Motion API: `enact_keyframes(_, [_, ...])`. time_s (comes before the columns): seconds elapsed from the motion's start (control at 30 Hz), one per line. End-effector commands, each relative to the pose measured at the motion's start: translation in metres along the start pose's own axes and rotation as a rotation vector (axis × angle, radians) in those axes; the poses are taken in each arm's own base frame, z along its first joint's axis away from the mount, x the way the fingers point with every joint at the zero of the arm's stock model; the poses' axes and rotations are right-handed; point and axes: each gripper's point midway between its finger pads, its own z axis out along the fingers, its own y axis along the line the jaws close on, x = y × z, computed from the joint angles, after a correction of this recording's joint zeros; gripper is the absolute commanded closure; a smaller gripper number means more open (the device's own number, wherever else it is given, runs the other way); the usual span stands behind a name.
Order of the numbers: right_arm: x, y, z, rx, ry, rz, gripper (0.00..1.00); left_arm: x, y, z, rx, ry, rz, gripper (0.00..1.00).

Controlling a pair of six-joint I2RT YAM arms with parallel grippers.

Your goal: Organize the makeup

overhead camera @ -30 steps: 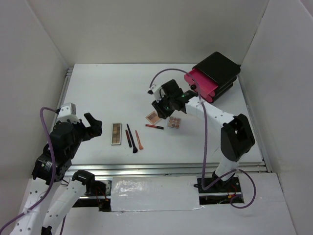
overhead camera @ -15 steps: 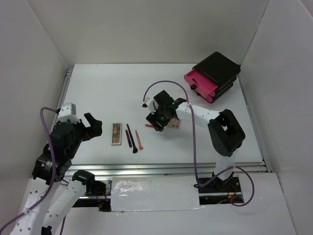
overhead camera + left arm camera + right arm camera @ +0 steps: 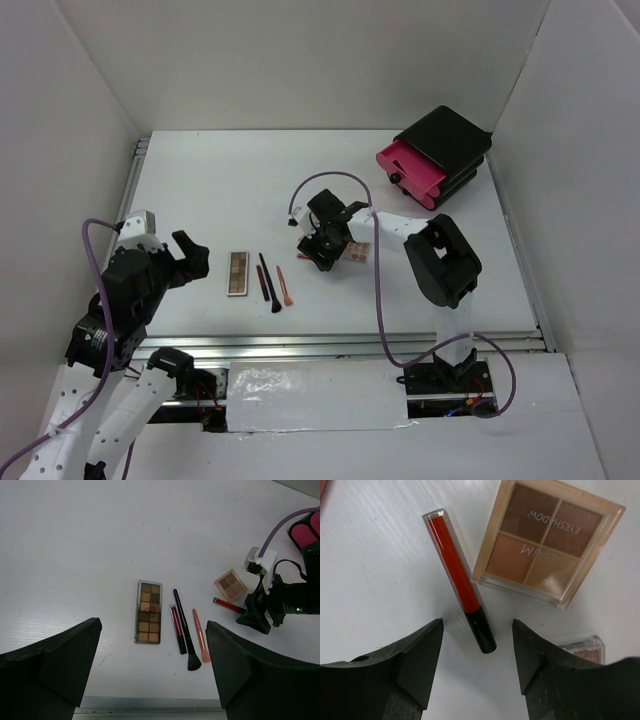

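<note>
The makeup lies mid-table. A narrow brown eyeshadow palette (image 3: 148, 612) sits beside a dark red pencil (image 3: 177, 629), a black brush (image 3: 184, 630) and an orange brush (image 3: 199, 636). My right gripper (image 3: 477, 627) is low over the table and open. The black cap end of a red tube (image 3: 456, 575) lies between its fingers, touching neither. A square tan palette (image 3: 547, 540) sits just beyond, and the corner of another palette (image 3: 583, 648) shows at the right. My left gripper (image 3: 155, 680) hangs open above the table's left side, holding nothing.
A black box (image 3: 447, 143) with an open pink drawer (image 3: 410, 170) stands at the back right. White walls close in the table on three sides. A metal rail (image 3: 340, 345) runs along the near edge.
My right arm has moved down from above the makeup to the red tube, and its jaws have widened. The left arm has not moved.
</note>
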Motion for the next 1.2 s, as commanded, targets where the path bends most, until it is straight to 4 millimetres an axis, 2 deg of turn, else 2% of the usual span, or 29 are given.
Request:
enact_keyframes(0.0, [-0.012, -0.003, 0.000, 0.006, 0.004, -0.039, 0.35, -0.008, -0.006, 0.000, 0.028, -0.031, 0.008, 0.01])
enact_keyframes(0.1, [-0.011, -0.001, 0.003, -0.017, 0.023, -0.045, 0.47, -0.008, -0.006, 0.000, 0.030, -0.032, 0.008, 0.01])
enact_keyframes(0.13, [-0.012, 0.000, 0.003, -0.023, 0.023, -0.046, 0.58, -0.008, -0.006, 0.000, 0.030, -0.033, 0.008, 0.01])
enact_keyframes(0.3, [-0.011, 0.014, -0.002, -0.069, 0.017, -0.064, 0.86, -0.008, -0.007, 0.001, 0.030, -0.029, 0.011, 0.01])
enact_keyframes(0.43, [-0.019, 0.040, -0.019, -0.142, -0.035, -0.116, 0.96, -0.008, -0.007, 0.001, 0.030, -0.030, 0.010, 0.01])
enact_keyframes(0.53, [-0.034, 0.064, -0.046, -0.203, -0.106, -0.178, 0.98, -0.008, -0.006, 0.001, 0.028, -0.029, 0.009, 0.01])
enact_keyframes(0.57, [-0.044, 0.069, -0.064, -0.208, -0.157, -0.199, 0.98, -0.008, -0.006, 0.001, 0.028, -0.029, 0.009, 0.01])
enact_keyframes(0.63, [-0.060, 0.069, -0.083, -0.180, -0.235, -0.198, 0.99, -0.007, -0.007, 0.002, 0.030, -0.027, 0.009, 0.01])
enact_keyframes(0.67, [-0.072, 0.061, -0.104, -0.121, -0.295, -0.188, 0.99, -0.006, -0.007, 0.002, 0.029, -0.023, 0.012, 0.01])
enact_keyframes(0.7, [-0.084, 0.051, -0.116, -0.066, -0.349, -0.172, 0.99, -0.007, -0.006, 0.003, 0.026, -0.022, 0.012, 0.01])
enact_keyframes(0.73, [-0.093, 0.031, -0.129, 0.000, -0.386, -0.115, 0.97, -0.006, -0.007, 0.003, 0.026, -0.021, 0.011, 0.01])
enact_keyframes(0.77, [-0.102, -0.001, -0.148, 0.161, -0.427, -0.067, 0.96, -0.006, -0.006, 0.003, 0.025, -0.019, 0.013, 0.01])
enact_keyframes(0.8, [-0.103, -0.022, -0.157, 0.247, -0.431, -0.027, 0.96, -0.007, -0.006, 0.003, 0.024, -0.021, 0.011, 0.01])
enact_keyframes(0.83, [-0.107, -0.056, -0.178, 0.353, -0.448, 0.020, 0.96, -0.006, -0.006, 0.003, 0.024, -0.020, 0.012, 0.01])
enact_keyframes(0.87, [-0.098, -0.080, -0.183, 0.440, -0.400, 0.053, 0.96, -0.007, -0.006, 0.003, 0.024, -0.021, 0.010, 0.01])
enact_keyframes(0.9, [-0.092, -0.096, -0.187, 0.458, -0.367, 0.068, 0.96, -0.006, -0.006, 0.003, 0.024, -0.021, 0.011, 0.01])
enact_keyframes(0.93, [-0.094, -0.130, -0.215, 0.515, -0.383, 0.110, 0.96, -0.007, -0.006, 0.002, 0.025, -0.023, 0.011, 0.01])
enact_keyframes(0.97, [-0.077, -0.143, -0.204, 0.509, -0.286, 0.138, 0.96, -0.007, -0.006, 0.002, 0.027, -0.023, 0.011, 0.01])
enact_keyframes(1.0, [-0.070, -0.155, -0.208, 0.522, -0.258, 0.154, 0.94, -0.007, -0.006, 0.002, 0.026, -0.024, 0.011, 0.01])
enact_keyframes(1.03, [-0.073, -0.170, -0.222, 0.558, -0.266, 0.165, 0.93, -0.007, -0.006, 0.002, 0.025, -0.023, 0.011, 0.01])
enact_keyframes(1.07, [-0.063, -0.188, -0.227, 0.598, -0.251, 0.194, 0.93, -0.007, -0.007, 0.002, 0.027, -0.024, 0.012, 0.01])
enact_keyframes(1.13, [-0.056, -0.208, -0.241, 0.657, -0.276, 0.228, 0.89, -0.006, -0.007, 0.002, 0.030, -0.021, 0.013, 0.01])
enact_keyframes(1.17, [-0.052, -0.227, -0.253, 0.703, -0.315, 0.270, 0.89, -0.006, -0.008, 0.003, 0.033, -0.018, 0.014, 0.00])
